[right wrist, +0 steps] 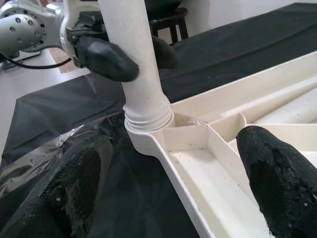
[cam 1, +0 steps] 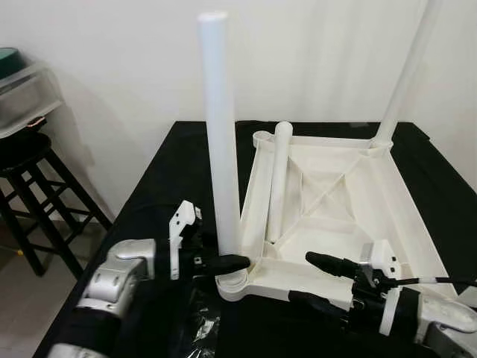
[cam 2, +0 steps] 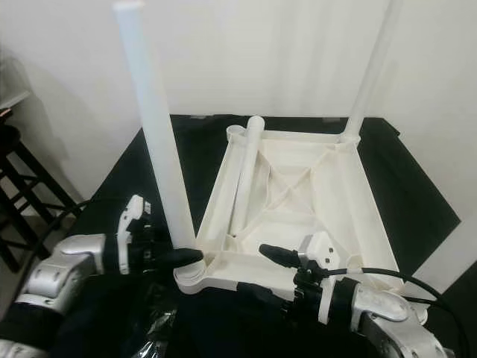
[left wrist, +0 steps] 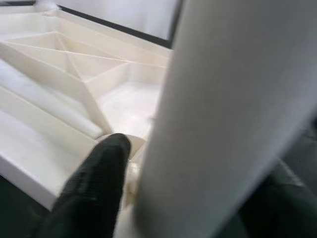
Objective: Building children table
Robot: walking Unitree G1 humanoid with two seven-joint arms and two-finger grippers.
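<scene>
Right gripper (cam 2: pixel 261 268) nearest, fingers spread wide astride tabletop (cam 1: pixel 387 194) near edge, likely bracing it. Left gripper (right wrist: pixel 126 57) open around upright leg (cam 1: pixel 221 149) in near-left corner socket. Tabletop upside down on black cloth (cam 1: pixel 171 171); spare leg (cam 1: pixel 278 179) lying inside.

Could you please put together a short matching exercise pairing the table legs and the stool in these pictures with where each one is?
Things:
1. near table leg
2. far table leg
3. loose table leg
4. black stool

Places or states:
A. lying inside the upturned white tabletop
B. upright in the far right corner socket
C. on the floor to the left of the black-covered surface
D. upright in the near left corner socket, between the left gripper's open fingers

Pairs: 1-D, 2-B, 3-A, 4-C
</scene>
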